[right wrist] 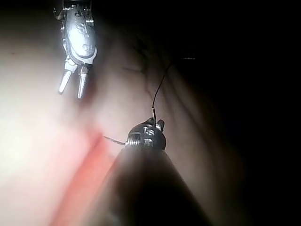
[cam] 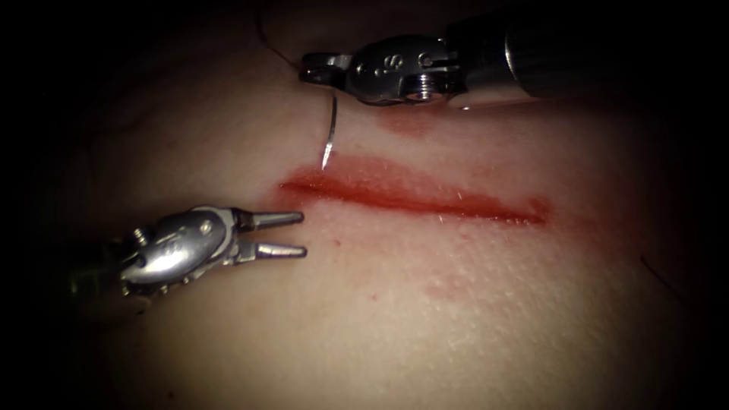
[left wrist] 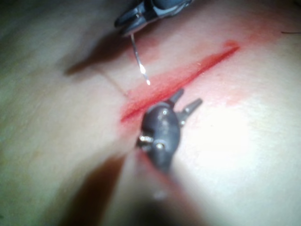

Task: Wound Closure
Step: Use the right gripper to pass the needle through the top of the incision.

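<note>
Overhead, the right tool (cam: 315, 68) grips the needle (cam: 331, 129) near its thread end, tip hovering just above the cut (cam: 414, 196) in the tissue (cam: 456, 319), not in it. The left tool (cam: 279, 234) gapes empty nearby. From the left wrist, those parted jaws sit at the cut. From the right wrist, thread (right wrist: 160, 84) trails off the clamped jaws.

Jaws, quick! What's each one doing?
Left tool: jaws open, holding nothing.
Right tool: jaws shut on the needle near its back end; tip just above the cut, not in the tissue.
</note>
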Action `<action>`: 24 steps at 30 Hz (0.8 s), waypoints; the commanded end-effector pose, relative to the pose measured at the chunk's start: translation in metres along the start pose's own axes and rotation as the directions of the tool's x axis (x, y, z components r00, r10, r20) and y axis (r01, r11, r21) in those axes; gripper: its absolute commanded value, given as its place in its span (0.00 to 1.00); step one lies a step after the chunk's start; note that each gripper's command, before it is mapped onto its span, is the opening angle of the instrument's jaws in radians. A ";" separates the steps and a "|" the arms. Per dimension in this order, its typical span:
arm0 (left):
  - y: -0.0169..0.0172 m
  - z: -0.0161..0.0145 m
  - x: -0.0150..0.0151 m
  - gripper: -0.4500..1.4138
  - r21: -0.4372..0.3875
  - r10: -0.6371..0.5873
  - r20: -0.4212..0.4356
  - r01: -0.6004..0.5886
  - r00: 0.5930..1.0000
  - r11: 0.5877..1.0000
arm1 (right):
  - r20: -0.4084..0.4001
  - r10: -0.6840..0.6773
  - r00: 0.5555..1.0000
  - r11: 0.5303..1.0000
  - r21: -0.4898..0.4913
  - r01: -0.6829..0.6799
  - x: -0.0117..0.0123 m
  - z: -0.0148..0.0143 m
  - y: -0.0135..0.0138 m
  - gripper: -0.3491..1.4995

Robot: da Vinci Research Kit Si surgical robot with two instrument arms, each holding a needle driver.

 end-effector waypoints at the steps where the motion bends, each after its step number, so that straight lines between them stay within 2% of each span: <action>1: 0.0000 0.0007 -0.0006 0.26 -0.005 0.000 0.001 0.000 1.000 1.000 | 0.000 -0.018 1.000 1.000 -0.004 0.018 -0.0005 0.0013 -0.0003 0.00; 13: 0.0005 0.0009 -0.0015 0.23 -0.014 0.003 0.012 -0.003 1.000 1.000 | 0.019 -0.108 0.994 0.994 -0.011 0.108 -0.0022 0.0031 -0.0015 0.00; 19: 0.0006 0.0009 -0.0016 0.22 -0.013 0.003 0.012 -0.003 1.000 1.000 | 0.021 -0.133 0.991 0.991 -0.009 0.133 -0.0018 0.0038 -0.0024 0.00; 24: 0.0005 0.0009 -0.0016 0.22 -0.014 0.003 0.012 -0.003 1.000 1.000 | 0.035 -0.226 0.974 0.974 -0.007 0.226 -0.0007 0.0044 -0.0031 0.00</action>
